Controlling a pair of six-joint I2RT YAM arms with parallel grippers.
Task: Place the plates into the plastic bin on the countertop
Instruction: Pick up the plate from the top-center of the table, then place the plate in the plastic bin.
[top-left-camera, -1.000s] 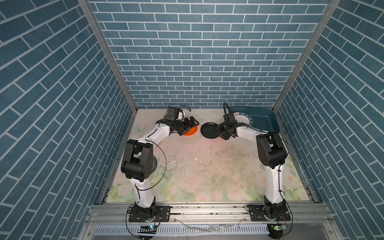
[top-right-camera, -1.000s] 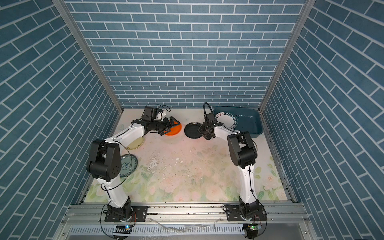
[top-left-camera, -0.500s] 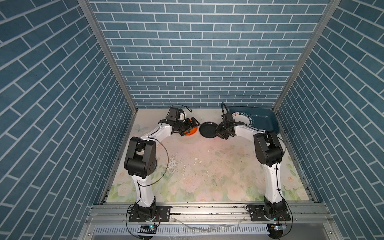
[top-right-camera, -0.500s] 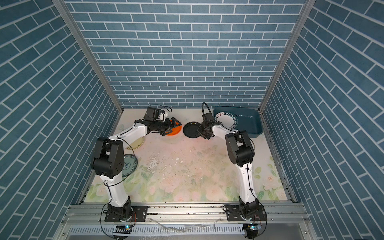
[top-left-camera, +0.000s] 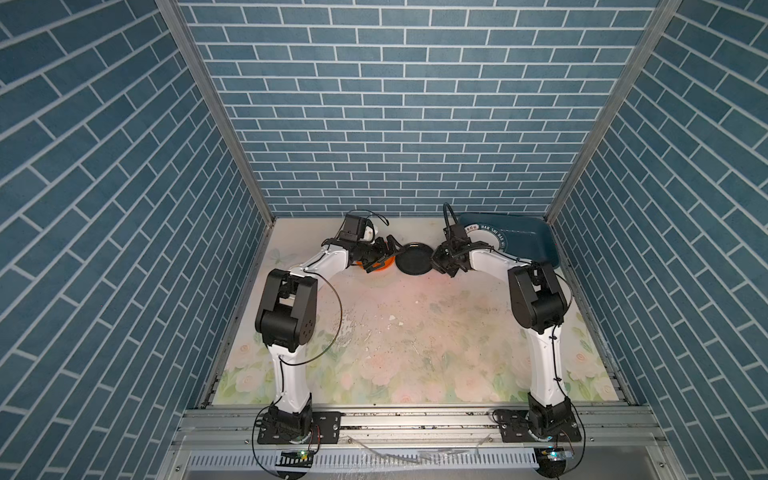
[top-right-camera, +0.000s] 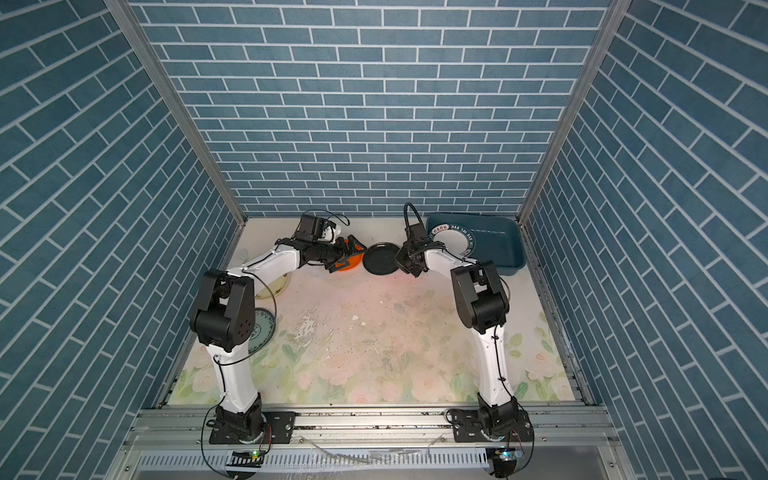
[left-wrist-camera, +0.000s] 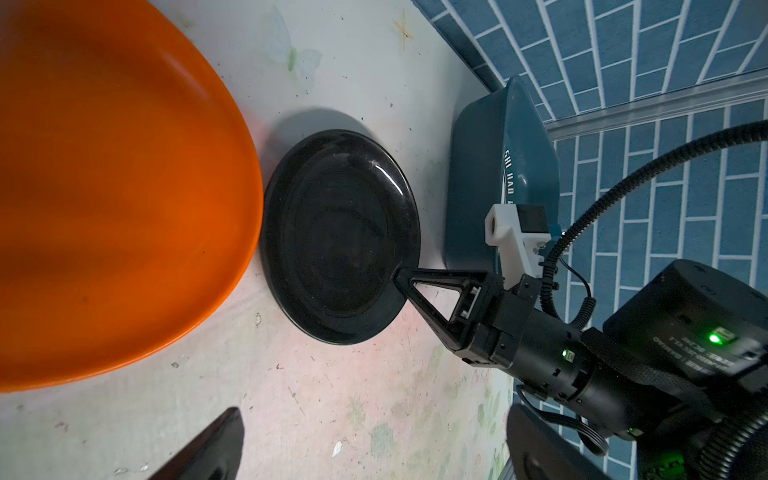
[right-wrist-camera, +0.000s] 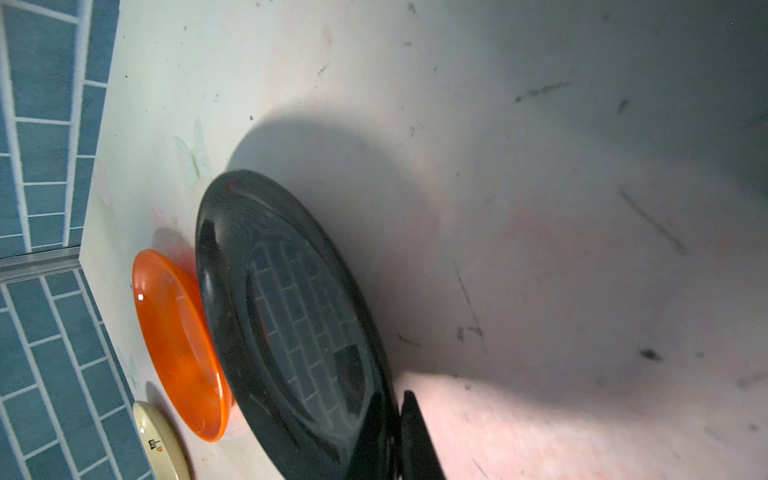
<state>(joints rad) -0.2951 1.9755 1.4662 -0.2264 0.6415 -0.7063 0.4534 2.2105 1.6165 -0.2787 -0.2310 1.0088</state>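
- Far left, a celadon plate (top-right-camera: 264, 328) lies flat on the surface (top-left-camera: 415, 332), partly hidden by the left arm's elbow.
- Just behind it sits a cream-yellow plate (top-right-camera: 277, 286), also flat and half under the arm.
- The left pincer (top-left-camera: 384, 254) has its fingers spread wide and holds nothing. It sits at the orange plate (top-left-camera: 380, 268); I cannot tell whether it touches it.
- The orange plate rests on the surface near the back wall, its rim just beside the black plate (top-left-camera: 413, 258).
- The black plate lies between the two arms, in the middle of the back strip.
- The right pincer (left-wrist-camera: 399, 278) is clamped together on the black plate's rim, on the side nearest the bin.
- The plastic bin (top-left-camera: 528, 241) stands in the back right corner, near the black plate but not touching it.
- A white plate (top-right-camera: 455, 240) with a lettered rim leans inside the bin at its left end.
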